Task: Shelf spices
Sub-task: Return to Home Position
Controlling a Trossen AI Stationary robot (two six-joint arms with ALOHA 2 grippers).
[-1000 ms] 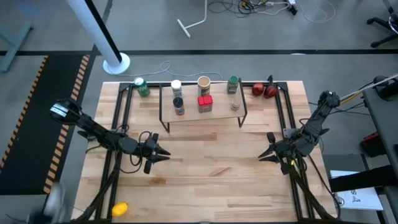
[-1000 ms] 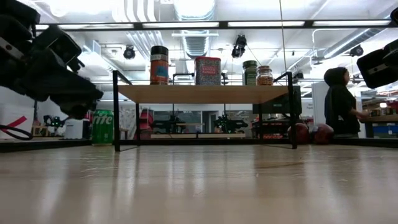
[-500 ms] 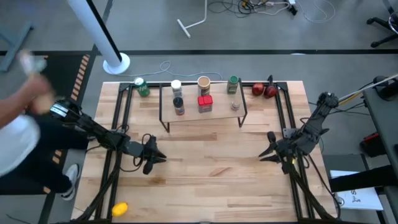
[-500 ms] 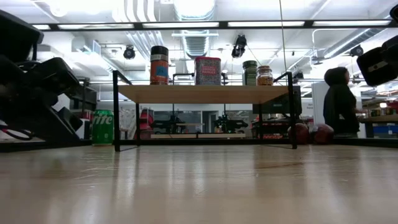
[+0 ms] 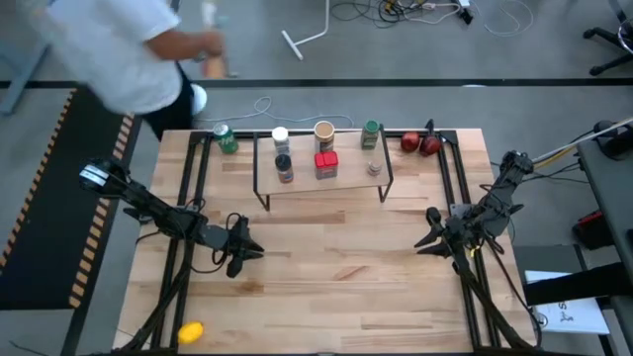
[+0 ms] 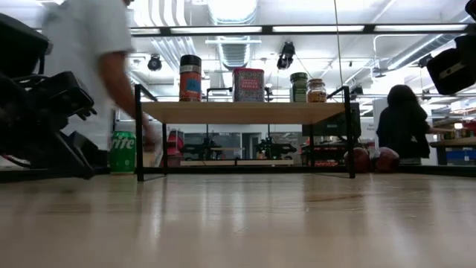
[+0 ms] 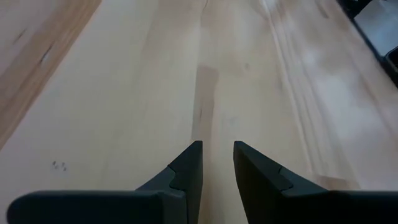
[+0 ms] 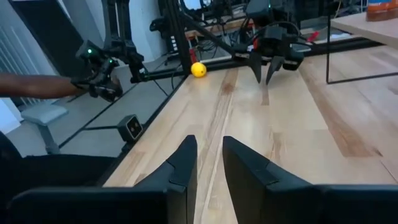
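Shelf (image 5: 307, 190): upper centre of the frame, standing on the surface (image 5: 336, 287).
Spices (image 5: 326, 164): six containers upright on the shelf top.
Left gripper (image 5: 255, 247): left of centre, low over the surface; jaws narrowly spread, empty.
Right gripper (image 5: 427, 242): right of centre; jaws narrowly spread, empty.

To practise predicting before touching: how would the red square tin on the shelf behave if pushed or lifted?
The red tin has flat sides and a square footprint, so pushed it would likely slide, not roll. It looks like rigid metal, so squeezing probably won't dent it. About as wide as tall, it seems unlikely to tip on the shelf.
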